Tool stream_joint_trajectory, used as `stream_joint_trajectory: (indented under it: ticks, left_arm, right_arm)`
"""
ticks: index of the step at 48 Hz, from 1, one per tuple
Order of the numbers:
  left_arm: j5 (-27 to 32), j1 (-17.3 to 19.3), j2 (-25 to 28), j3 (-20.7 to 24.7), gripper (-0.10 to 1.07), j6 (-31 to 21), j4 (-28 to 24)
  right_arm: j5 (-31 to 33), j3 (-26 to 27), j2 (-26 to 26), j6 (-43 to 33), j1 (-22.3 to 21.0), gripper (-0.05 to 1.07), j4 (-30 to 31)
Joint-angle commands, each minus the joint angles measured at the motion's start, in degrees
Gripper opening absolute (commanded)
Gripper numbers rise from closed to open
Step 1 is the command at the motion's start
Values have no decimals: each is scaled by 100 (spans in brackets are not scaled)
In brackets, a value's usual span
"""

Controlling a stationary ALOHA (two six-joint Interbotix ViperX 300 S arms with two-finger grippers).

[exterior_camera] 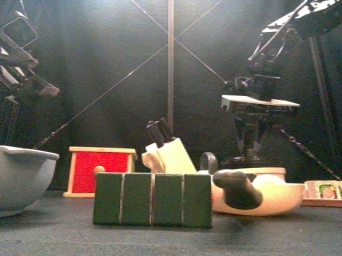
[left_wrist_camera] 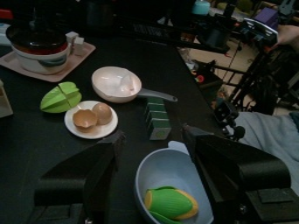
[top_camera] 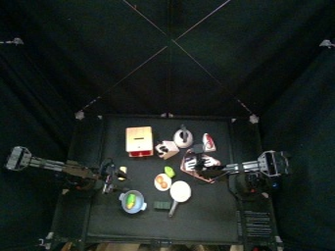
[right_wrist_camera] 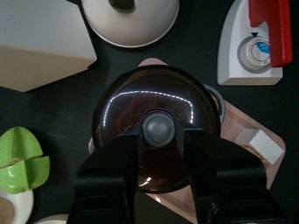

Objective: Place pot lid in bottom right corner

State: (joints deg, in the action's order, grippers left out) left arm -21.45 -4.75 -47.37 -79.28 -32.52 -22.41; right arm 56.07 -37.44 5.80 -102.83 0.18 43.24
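Observation:
The pot lid [right_wrist_camera: 146, 105] is dark glass with a grey knob [right_wrist_camera: 158, 129]. It sits on a white pot on a pinkish tray [right_wrist_camera: 251, 140], right of the table's middle in the top view [top_camera: 198, 163]. My right gripper [right_wrist_camera: 158, 150] hangs open just over the lid, its jaws to either side of the knob; it also shows in the top view [top_camera: 215, 169]. My left gripper [left_wrist_camera: 152, 166] is open and empty over a blue bowl [left_wrist_camera: 158, 166] at the front left [top_camera: 110, 176]. The bottom right corner [top_camera: 220, 227] is bare black tabletop.
A red and tan box [top_camera: 137, 139], a silver kettle [right_wrist_camera: 135, 22] and a white and red appliance [right_wrist_camera: 260, 39] stand behind the pot. A white bowl [left_wrist_camera: 114, 83], an egg plate [left_wrist_camera: 90, 118], a green block [left_wrist_camera: 156, 118] and a green wedge [left_wrist_camera: 59, 96] lie at the front middle.

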Motion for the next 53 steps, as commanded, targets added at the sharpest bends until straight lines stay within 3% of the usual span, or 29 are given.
stream_joint_trajectory:
  ticks: [1,7,17,23,31,42,53]
  left_arm:
    - [-44,9,9,53,91,18,9]
    - [-44,18,9,53,91,9,9]
    - [-44,-35,9,53,91,18,-105]
    - [-44,-35,9,35,91,9,-62]
    - [-44,0,9,18,91,18,-53]
    - [-44,18,9,-35,91,26,-53]
    - [-35,53,0,-44,91,26,-53]
  right_arm:
    - [18,185,237,9,176,59,-35]
    - [53,272,387,-18,580,59,-229]
    - [105,448,448,-79,1679,59,-694]
    - [114,580,316,-79,2399,59,-1099]
    - [158,712,-26,-62,3015,59,-1758]
    - [343,765,-431,-79,3401,59,-2382]
    - [431,738,-554,-88,3489,60,-2514]
